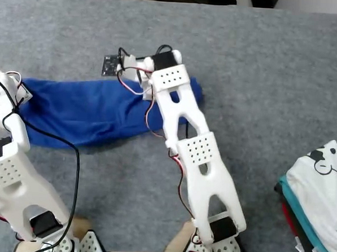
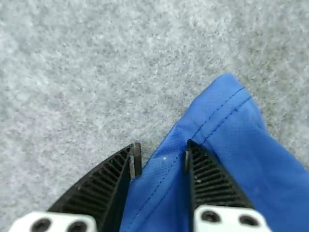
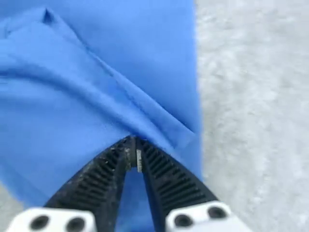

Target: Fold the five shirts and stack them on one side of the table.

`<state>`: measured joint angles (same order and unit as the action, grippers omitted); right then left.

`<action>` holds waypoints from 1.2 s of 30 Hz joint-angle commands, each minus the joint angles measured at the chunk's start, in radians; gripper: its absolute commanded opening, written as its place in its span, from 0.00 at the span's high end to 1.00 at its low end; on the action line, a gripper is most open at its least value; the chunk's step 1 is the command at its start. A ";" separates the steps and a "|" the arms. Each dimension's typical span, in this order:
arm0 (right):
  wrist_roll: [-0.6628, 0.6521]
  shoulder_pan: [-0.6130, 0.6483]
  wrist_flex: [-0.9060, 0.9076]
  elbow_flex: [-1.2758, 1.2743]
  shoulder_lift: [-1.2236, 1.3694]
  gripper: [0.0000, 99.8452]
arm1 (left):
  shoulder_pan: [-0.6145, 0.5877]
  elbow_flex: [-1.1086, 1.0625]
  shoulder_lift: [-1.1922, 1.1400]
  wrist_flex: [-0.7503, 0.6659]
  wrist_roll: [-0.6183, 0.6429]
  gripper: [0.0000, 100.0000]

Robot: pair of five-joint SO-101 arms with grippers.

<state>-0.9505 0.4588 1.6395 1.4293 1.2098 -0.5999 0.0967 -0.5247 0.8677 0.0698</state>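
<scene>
The right gripper (image 3: 133, 153) is pinched tight on a fold of the blue shirt (image 3: 96, 87). The left gripper (image 2: 161, 157) is a little open, with the shirt's edge between its fingers. The shirt lies on the grey table (image 1: 261, 80), well apart from the folded stack (image 1: 317, 196).

Room to pass lies on the table (image 1: 260, 97) between the shirt (image 1: 84, 113), left, and the stack (image 1: 317, 196), right edge.
</scene>
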 commanded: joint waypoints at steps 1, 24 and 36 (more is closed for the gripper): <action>0.014 0.044 0.110 0.183 -0.002 1.00 | 0.018 0.002 0.059 0.006 -0.005 0.84; 0.158 0.051 0.138 0.219 -0.278 1.00 | 0.029 0.080 0.088 0.118 -0.074 0.83; 0.158 -0.004 0.146 -0.140 -0.573 1.00 | 0.028 0.413 0.079 0.534 -0.330 0.83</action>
<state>-0.7986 0.4664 1.7714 1.3541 0.7679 -0.5723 0.4189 -0.4910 1.3495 -0.1880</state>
